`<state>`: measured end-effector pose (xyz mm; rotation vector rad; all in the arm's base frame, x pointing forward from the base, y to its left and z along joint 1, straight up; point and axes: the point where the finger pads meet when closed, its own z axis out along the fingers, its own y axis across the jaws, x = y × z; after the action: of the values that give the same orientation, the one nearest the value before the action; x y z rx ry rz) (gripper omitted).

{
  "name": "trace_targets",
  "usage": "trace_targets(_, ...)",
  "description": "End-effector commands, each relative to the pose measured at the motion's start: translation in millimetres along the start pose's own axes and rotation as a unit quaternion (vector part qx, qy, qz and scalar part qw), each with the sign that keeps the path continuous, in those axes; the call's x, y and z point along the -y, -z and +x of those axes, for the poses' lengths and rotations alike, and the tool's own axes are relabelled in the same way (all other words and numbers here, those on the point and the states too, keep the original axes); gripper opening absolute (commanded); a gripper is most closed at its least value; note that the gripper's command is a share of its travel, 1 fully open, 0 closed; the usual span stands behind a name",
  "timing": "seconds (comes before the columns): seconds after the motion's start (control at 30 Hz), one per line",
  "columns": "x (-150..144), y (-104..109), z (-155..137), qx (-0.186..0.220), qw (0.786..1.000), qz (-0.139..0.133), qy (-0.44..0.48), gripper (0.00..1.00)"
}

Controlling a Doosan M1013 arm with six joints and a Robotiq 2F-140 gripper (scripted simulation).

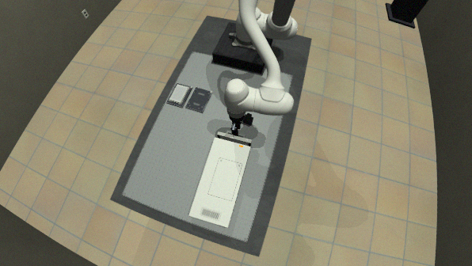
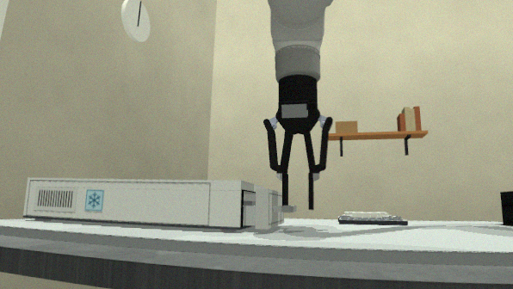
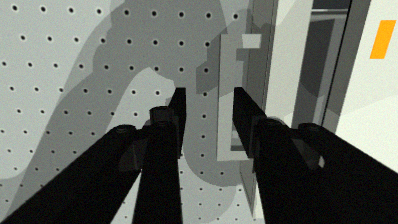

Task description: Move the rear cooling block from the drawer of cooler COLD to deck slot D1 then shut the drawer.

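The cooler COLD (image 1: 223, 211) (image 2: 155, 204) (image 3: 372, 125) has its lamp (image 1: 241, 146) (image 3: 383, 40) lit orange. Its drawer (image 2: 263, 208) (image 3: 286, 65) stands out a short way, with a dark gap behind the front. The cooling blocks and tubes inside are hidden. My gripper (image 1: 235, 132) (image 2: 298, 208) (image 3: 208, 102) is partly open and points down at the handle (image 2: 293, 209) (image 3: 225, 117). One finger reaches down between the handle's bar and the drawer front; the other is outside the bar. The dark slot D1 (image 1: 199, 100) holds no block.
Slot D2, beyond D1, holds a pale block (image 1: 179, 93). The perforated deck (image 1: 158, 158) (image 3: 50, 105) lies under the cooler and both slots. The arm's black base (image 1: 237, 57) stands at the deck's far end. A shelf (image 2: 374, 136) hangs on the wall behind.
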<state>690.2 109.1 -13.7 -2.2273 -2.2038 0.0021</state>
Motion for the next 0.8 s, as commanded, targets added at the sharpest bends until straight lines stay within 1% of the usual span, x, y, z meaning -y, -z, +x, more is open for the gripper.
trace_targets(0.0, 0.3, 0.9, 0.2, 0.0, 1.0, -0.001, 0.0, 0.34)
trace_targets(0.77, 5.7, 0.8, 0.2, 0.0, 1.0, -0.001, 0.0, 0.34)
